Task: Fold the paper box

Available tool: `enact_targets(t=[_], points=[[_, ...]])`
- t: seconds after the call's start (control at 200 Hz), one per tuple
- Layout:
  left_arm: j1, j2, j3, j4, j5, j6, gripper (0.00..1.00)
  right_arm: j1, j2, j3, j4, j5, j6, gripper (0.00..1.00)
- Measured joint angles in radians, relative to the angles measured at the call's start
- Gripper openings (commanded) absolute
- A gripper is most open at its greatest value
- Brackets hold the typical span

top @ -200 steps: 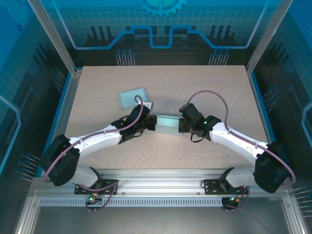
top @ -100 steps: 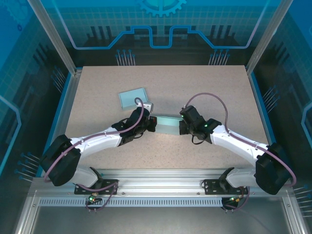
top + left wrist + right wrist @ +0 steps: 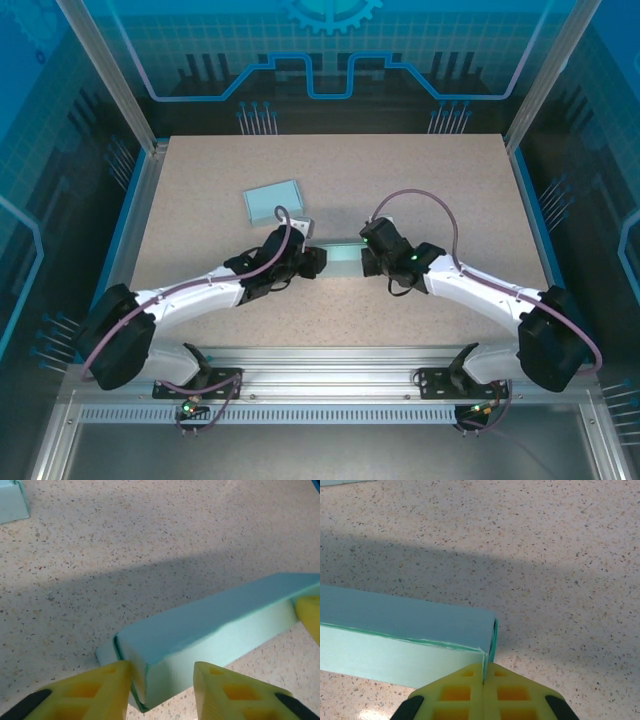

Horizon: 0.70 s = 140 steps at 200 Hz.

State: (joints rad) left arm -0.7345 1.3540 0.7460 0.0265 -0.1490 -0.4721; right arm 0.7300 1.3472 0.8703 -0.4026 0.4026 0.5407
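Note:
The paper box (image 3: 343, 257) is a long pale teal block held up above the table between my two grippers. In the left wrist view its near end (image 3: 150, 680) sits between my yellow fingers (image 3: 90, 690). The left gripper (image 3: 162, 674) is open: the left finger is against the end flap and the right finger stands off the side wall. My right gripper (image 3: 484, 672) is shut on the thin paper edge at the corner of the box's (image 3: 405, 630) other end. From above, the left gripper (image 3: 314, 259) and right gripper (image 3: 367, 258) face each other across the box.
A second flat teal paper piece (image 3: 273, 200) lies behind the left arm and shows at the corner of the left wrist view (image 3: 11, 500). The speckled table (image 3: 430, 180) is ringed by a blue rim and metal posts.
My left gripper has opened off the box's end, which it was shut on before. Both grippers and the box have shifted slightly.

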Motion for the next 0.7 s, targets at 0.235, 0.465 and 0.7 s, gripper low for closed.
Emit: enact_targets(t=[0.235, 0.465, 0.7], points=[[-0.003, -0.098, 0.000, -0.015, 0.023, -0.008, 0.83, 0.012, 0.010, 0.008, -0.001, 0.010, 0.000, 0.00], [0.020, -0.126, 0.001, -0.021, 0.008, -0.078, 0.89, 0.016, 0.010, 0.009, -0.005, 0.014, 0.000, 0.00], [0.109, -0.045, -0.005, 0.049, 0.080, -0.216, 0.81, 0.016, 0.010, 0.009, -0.005, 0.014, 0.000, 0.00]])
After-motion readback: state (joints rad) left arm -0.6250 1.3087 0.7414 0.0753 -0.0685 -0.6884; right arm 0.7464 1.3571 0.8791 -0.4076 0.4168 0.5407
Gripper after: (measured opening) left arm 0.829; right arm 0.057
